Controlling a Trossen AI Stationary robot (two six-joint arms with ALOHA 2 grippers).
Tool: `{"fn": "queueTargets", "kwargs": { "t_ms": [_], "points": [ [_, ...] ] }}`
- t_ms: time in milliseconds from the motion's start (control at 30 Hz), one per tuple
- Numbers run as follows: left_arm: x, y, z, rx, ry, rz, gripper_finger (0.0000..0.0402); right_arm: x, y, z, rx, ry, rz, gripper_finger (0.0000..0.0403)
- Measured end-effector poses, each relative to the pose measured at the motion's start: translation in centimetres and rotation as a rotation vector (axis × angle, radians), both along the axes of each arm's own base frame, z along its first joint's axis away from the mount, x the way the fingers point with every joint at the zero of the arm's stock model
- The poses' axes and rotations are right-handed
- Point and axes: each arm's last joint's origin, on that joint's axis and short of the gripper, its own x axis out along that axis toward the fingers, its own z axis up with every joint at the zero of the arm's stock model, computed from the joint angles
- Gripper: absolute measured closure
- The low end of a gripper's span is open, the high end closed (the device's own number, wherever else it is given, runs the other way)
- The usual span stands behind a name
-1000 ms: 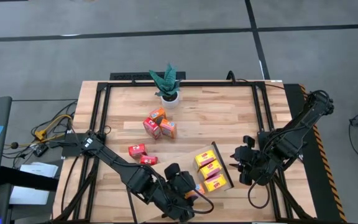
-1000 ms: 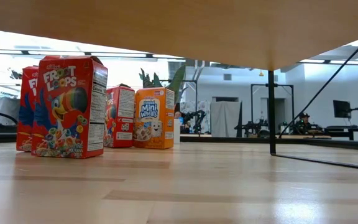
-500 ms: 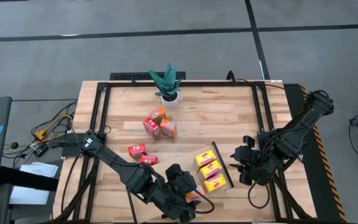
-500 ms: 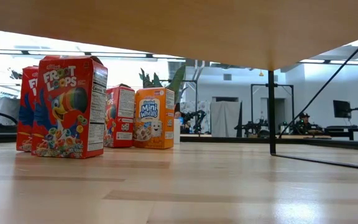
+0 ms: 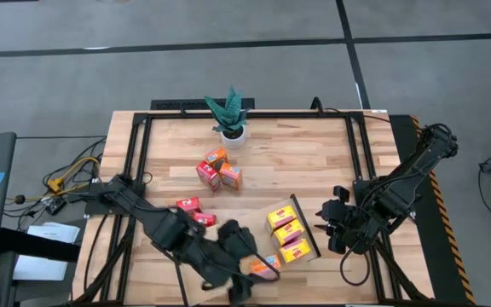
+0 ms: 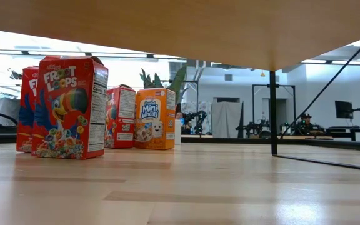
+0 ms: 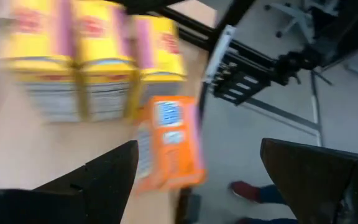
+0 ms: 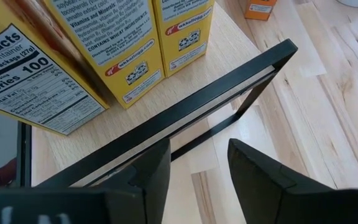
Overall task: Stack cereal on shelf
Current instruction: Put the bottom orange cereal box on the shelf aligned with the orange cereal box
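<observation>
Near front edge of the worktop [image 5: 314,153]: the left claw [image 5: 244,277] stands released, fingers spread wide, with an orange cereal box [image 5: 265,266] lying just beside it and free of its grip.
Shelf: the small wooden shelf [image 5: 310,248] with a black rail runs on beneath that box and carries three yellow cereal boxes [image 5: 286,231] in a row.
Right claw: the right claw [image 5: 329,223] waits just beside the shelf's rail, fingers apart on nothing, steadying nothing visibly.
Step in hand, judged: the orange box seems just set down next to the yellow row; the left claw should back off straight and level so a finger does not knock the box or the row.
Next care: later boxes should go down flush against those already standing, with the fingers let go only once a box rests flat.
Remaining stock: red and orange boxes [image 5: 216,168] stand mid-worktop, two red ones right by the shelf.
Hard to tell: whether the orange box rests flat on the shelf; the left wrist view is smeared.
Hidden: the low view shows only standing boxes, neither claw.
</observation>
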Motion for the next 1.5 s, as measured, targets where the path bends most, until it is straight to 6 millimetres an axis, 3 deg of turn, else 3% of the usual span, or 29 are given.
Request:
{"fn": "queueTargets", "kwargs": {
  "t_ms": [200,333,667,933,1133,1300,1500],
  "points": [
    [-3.6,3.9,1.1,0.105,0.150,0.216,0.0074,0.0,0.0,0.0,0.000,0.000,0.000,0.0217],
    [-4.7,6.5,1.7,0.258,0.210,0.247,0.0074,0.0,0.0,0.0,0.000,0.000,0.000,0.0222],
    [-2.8,12.5,0.8,0.497,0.339,0.262,0.0074,0.1,-0.1,0.0,0.019,-0.007,-0.031,0.0221],
    [-0.9,16.1,-1.6,0.724,0.516,-0.080,0.0074,0.1,-0.1,0.0,0.026,-0.011,-0.045,0.0221],
    [0.4,20.4,-2.7,0.654,0.494,-0.279,0.0075,0.4,-0.4,0.0,0.036,-0.013,-0.077,0.0227],
    [0.3,24.0,-4.4,0.619,0.515,-0.314,0.0075,0.6,-0.8,0.0,0.006,-0.004,-0.064,0.0223],
    [1.1,26.7,-7.0,0.588,0.489,-0.344,0.0075,1.1,-1.4,0.0,-0.038,0.006,-0.052,0.0218]
  ]
}}
